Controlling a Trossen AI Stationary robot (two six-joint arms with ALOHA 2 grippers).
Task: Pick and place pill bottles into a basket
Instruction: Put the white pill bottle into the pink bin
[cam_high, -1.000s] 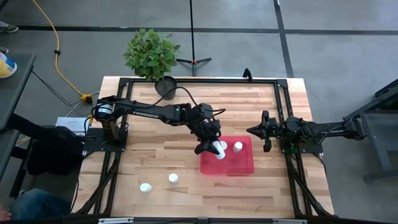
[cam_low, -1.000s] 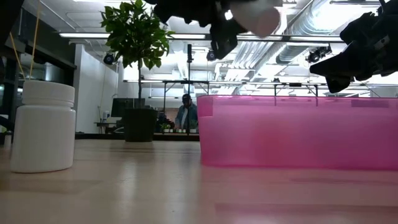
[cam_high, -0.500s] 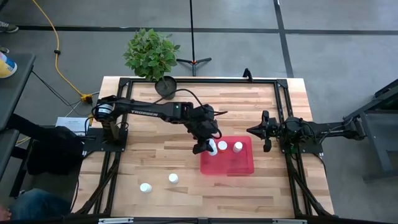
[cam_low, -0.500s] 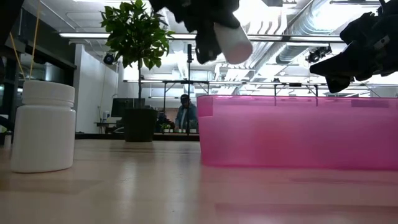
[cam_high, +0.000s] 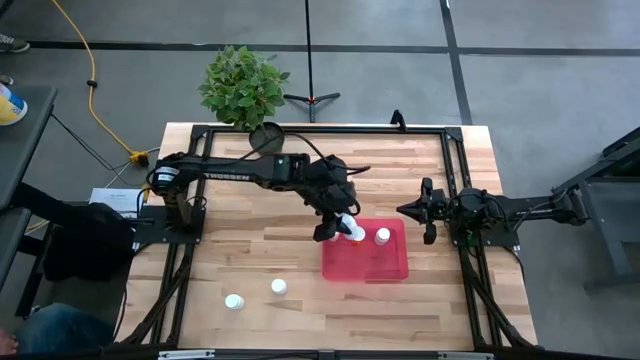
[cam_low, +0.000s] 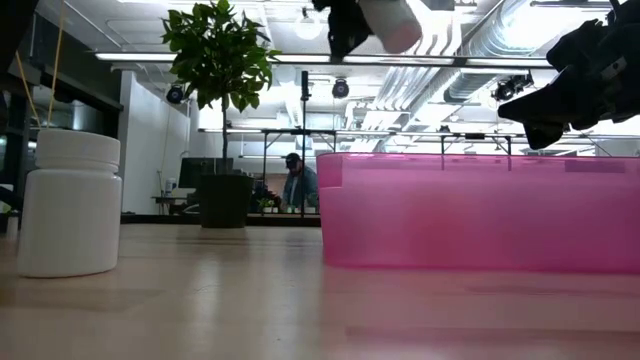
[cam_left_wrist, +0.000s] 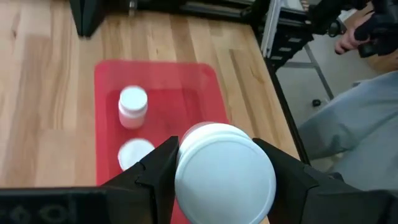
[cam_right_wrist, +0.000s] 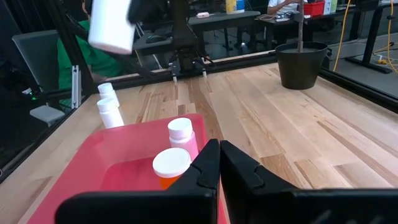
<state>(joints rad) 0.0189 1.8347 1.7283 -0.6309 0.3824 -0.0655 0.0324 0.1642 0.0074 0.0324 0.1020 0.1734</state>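
left pincer (cam_high: 338, 226) holds one pill bottle (cam_high: 345, 224) above the basket (cam_high: 385, 265).

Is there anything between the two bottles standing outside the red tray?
No. In the high view, only bare wood separates the two loose bottles, left of the red tray.

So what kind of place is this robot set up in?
Probably an indoor robotics lab or workshop: a wooden table in a black frame on a concrete floor, exposed ceiling ducts, and a person at benches behind.
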